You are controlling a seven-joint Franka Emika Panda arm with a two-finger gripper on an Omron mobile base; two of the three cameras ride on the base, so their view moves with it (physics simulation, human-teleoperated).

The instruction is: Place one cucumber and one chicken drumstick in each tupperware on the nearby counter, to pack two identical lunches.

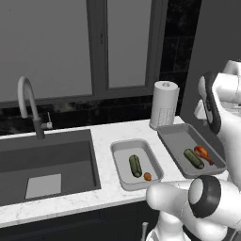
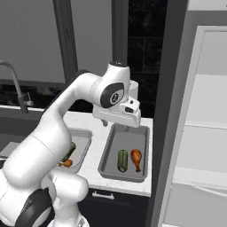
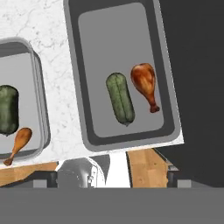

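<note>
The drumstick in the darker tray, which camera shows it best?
The hand view: the drumstick lies close and unobstructed beside the cucumber. The right base view shows it smaller but clear; the left base view shows it small, near the arm.

A large window with a dark grey frame and frosted pale panes fills the wall behind the surface, above a black glossy backsplash. A curved silver faucet with a dark base rises behind a deep dark grey sink basin, which holds a pale rectangular mat. A white paper towel roll stands upright by the wall. Pale fridge shelves stand at the right. Light wooden floor shows below the cabinets.
</note>
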